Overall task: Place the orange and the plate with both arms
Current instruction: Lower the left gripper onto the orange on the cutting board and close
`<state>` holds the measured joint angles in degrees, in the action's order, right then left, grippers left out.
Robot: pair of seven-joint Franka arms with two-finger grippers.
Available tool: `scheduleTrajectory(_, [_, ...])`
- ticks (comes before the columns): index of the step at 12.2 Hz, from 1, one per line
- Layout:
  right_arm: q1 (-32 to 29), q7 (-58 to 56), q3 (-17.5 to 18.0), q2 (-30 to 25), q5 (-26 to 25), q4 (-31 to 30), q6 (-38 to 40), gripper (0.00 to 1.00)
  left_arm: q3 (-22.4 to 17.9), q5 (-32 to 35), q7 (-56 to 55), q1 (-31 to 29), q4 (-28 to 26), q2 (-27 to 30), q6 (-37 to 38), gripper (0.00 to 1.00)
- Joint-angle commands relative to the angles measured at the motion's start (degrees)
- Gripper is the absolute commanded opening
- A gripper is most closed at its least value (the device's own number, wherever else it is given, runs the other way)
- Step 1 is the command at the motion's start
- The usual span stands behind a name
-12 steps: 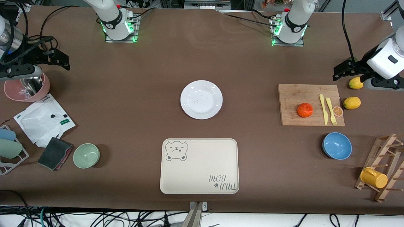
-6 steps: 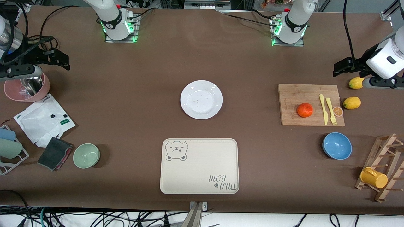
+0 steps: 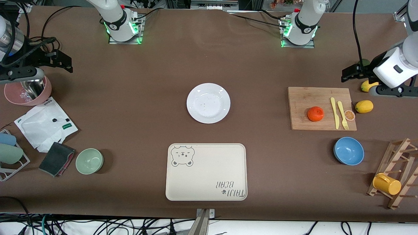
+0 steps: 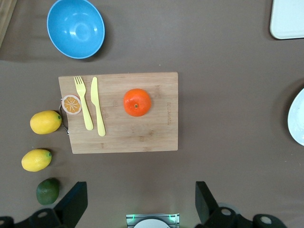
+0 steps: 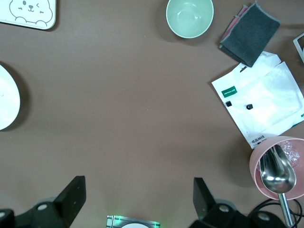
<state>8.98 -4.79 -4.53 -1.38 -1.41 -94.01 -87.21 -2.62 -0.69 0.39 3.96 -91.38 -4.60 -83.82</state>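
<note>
Shifted slightly toward the cutting board (image 3: 321,107), left hand (image 3: 346,73) hovers spread; right hand (image 3: 62,61) spread over counter (image 3: 147,81); plate (image 3: 208,103) empty; orange (image 3: 315,114) on board.

1 orange (image 3: 315,114), 1 plate (image 3: 208,103), 2 lemons (image 3: 364,106), 2 small bowls (image 3: 348,150), 1 tray (image 3: 206,171)

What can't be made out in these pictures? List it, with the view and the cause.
- Plate: both wrist views' edges cut it off; whole only in the front view.
- One lemon: front view, partly covered by the left gripper, which hangs open over the table beside the cutting board.
- Pink bowl: front view, the open right gripper arm overlaps its contents.
- Rack: front view, cut by the frame edge.
</note>
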Motion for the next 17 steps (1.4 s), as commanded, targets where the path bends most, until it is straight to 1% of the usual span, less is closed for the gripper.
scheduleTrajectory(1, [-0.19,0.49,0.22,0.23,-0.08,1.02,-0.15,1.0,0.16,1.39,1.46,-0.7,0.42,-2.95,-3.44,1.0])
scheduleTrajectory(2, [-0.11,0.49,0.22,0.23,-0.08,1.11,-0.16,1.0,0.16,1.39,1.37,-0.7,-1.16,-3.39,-5.63,1.0])
scheduleTrajectory(4, [-0.11,0.49,0.22,0.23,-0.08,1.11,-0.16,1.0,0.07,1.39,1.37,-0.97,-7.38,-4.62,-16.14,1.0])
scheduleTrajectory(7, [-0.19,0.49,0.22,0.32,-0.08,1.11,-0.16,1.0,0.07,2.0,1.37,-2.02,-16.17,-5.07,-26.97,1.0])
scheduleTrajectory(8, [-0.19,0.49,0.22,0.32,-0.08,1.11,-0.16,1.0,0.07,3.83,1.37,-3.07,-20.29,-5.07,-31.45,1.0])
scheduleTrajectory(10, [-0.19,0.49,0.22,0.32,-0.08,1.11,-0.16,1.0,0.16,4.12,1.37,-4.48,-28.99,-5.15,-41.99,1.0])
scheduleTrajectory(12, [-0.19,0.49,0.22,0.24,-0.08,1.11,0.02,1.0,0.16,4.12,1.2,-4.48,-34.72,-6.2,-50.09,1.0])
scheduleTrajectory(14, [-0.11,0.49,0.22,0.23,-0.08,1.11,0.2,1.0,0.25,3.68,0.85,-4.48,-36.32,-7.43,-51.88,1.0])
scheduleTrajectory(16, [-0.11,0.49,0.22,0.23,-0.08,1.11,0.2,1.0,0.33,3.59,1.19,-4.57,-36.5,-10.15,-55.73,1.0])
scheduleTrajectory(17, [-0.11,0.57,0.22,0.23,-0.08,1.11,0.28,1.0,0.34,3.42,1.2,-4.57,-36.68,-10.86,-56.45,1.0])
